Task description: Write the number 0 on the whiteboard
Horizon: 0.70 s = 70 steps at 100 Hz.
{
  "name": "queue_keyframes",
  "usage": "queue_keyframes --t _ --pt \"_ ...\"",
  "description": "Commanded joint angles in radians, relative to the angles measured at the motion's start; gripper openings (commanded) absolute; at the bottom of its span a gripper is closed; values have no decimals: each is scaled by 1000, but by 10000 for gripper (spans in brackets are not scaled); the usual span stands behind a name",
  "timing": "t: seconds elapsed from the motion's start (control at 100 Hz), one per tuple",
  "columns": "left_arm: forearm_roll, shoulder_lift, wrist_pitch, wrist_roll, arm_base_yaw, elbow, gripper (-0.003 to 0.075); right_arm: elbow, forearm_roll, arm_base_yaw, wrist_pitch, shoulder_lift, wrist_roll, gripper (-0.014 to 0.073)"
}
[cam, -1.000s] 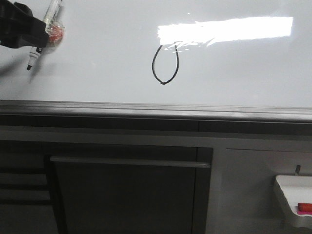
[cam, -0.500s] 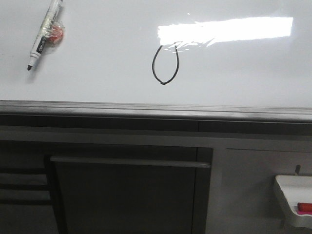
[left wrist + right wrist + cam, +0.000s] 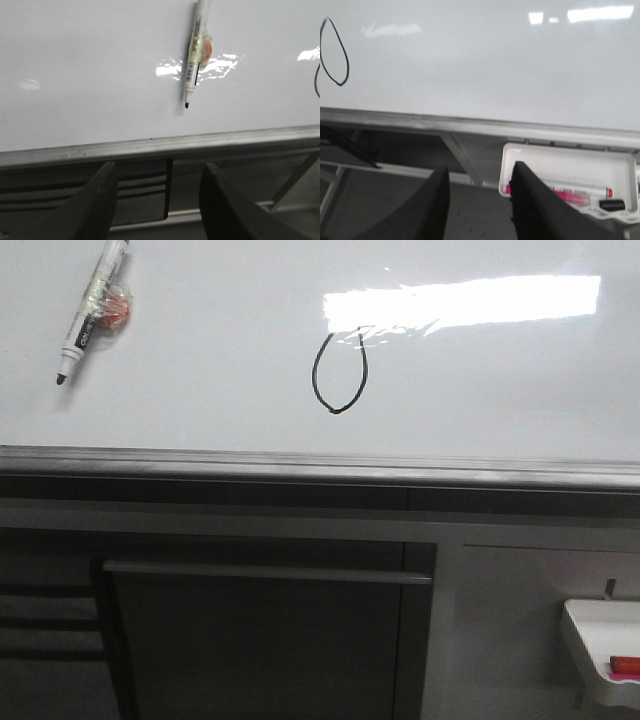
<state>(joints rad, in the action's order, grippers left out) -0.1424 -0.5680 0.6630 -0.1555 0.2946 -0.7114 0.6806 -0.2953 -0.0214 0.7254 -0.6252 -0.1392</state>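
Thin black hand-drawn number 0 [image 3: 339, 373] stood on the glossy white whiteboard [image 3: 200, 390], black-tipped marker [image 3: 88, 310] at its ten o'clock, I saw both my left gripper [image 3: 157, 187] and right gripper [image 3: 479, 190] spread, empty.

One whiteboard [image 3: 200, 370], one number 0 [image 3: 339, 373], one marker [image 3: 90, 308] on the whiteboard, one tray [image 3: 600, 640], two end effectors.

whiteboard [image 3: 200, 370], marker [image 3: 90, 310] lying on it, number 0 [image 3: 339, 372]

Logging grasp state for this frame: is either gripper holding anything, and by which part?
Nothing is held. The left gripper and right gripper are both open and empty; the marker lies loose on the whiteboard, uncapped.
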Motion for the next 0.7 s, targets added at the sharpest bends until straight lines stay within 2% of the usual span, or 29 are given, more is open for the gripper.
queue_keyframes --t 0.0,0.16,0.26,0.31,0.48,0.69 --pt "3 36 -185 -17 -5 27 344 -29 -16 -6 -160 87 -38 259" --pt "-23 57 -344 -17 -5 118 326 -129 -1 -6 -284 203 -62 259" --pt "-23 55 -396 -17 -5 146 255 -164 16 -6 -294 227 -63 238" --pt "-23 55 -417 -17 -5 156 189 -174 16 -6 -294 229 -63 188" --pt "-35 55 -436 -17 -5 158 -22 -180 16 -6 -291 229 -63 -74" --pt "-37 55 -433 -17 -5 158 -20 -180 14 -6 -283 227 -63 -73"
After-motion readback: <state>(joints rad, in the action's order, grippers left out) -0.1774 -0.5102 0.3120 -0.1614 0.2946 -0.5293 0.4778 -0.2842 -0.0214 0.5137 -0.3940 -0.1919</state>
